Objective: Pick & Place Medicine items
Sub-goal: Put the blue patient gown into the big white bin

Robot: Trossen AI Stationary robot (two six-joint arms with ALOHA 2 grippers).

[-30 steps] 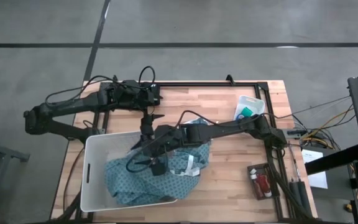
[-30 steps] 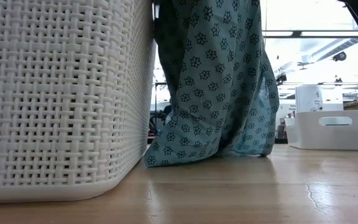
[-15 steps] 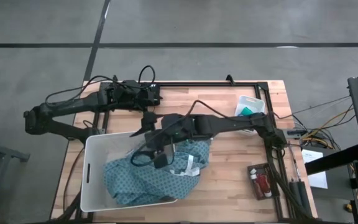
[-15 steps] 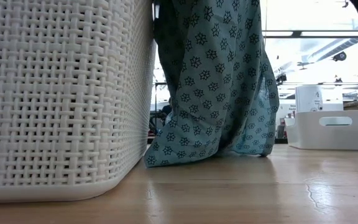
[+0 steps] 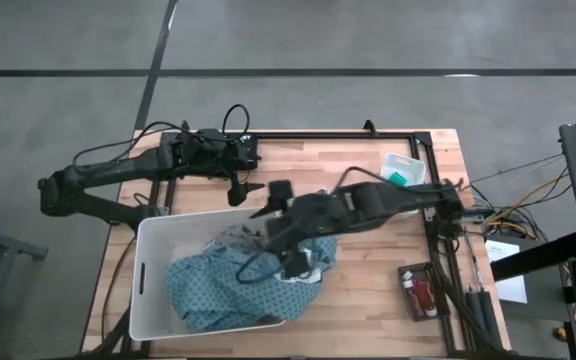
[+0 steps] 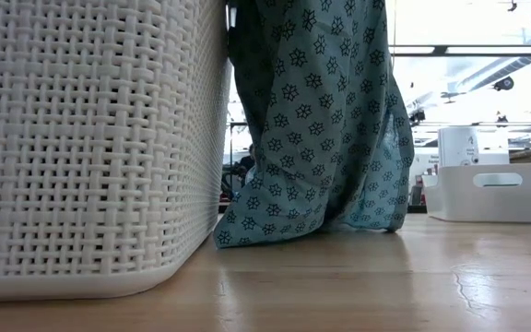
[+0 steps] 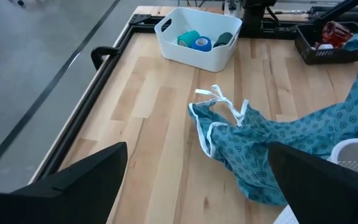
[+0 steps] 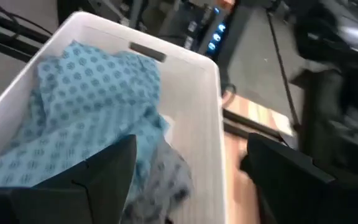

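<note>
Bottles (image 5: pixel 420 295) sit far from both your hands. Your right hand (image 5: pixel 268 228) hangs open and empty over the basket (image 5: pixel 148 270) and cloth (image 5: pixel 208 290); your left hand (image 5: pixel 240 190), open too, waits just behind the basket. From there the red bottles lie in the dark tray (image 5: pixel 409 272) at the table's (image 5: pixel 368 270) right edge, nearer your right arm; the rolls (image 7: pixel 196 42) sit in the white bin (image 7: pixel 194 56).

cloth (image 5: pixel 230 285) fills basket (image 5: pixel 146 280), table right open
</note>
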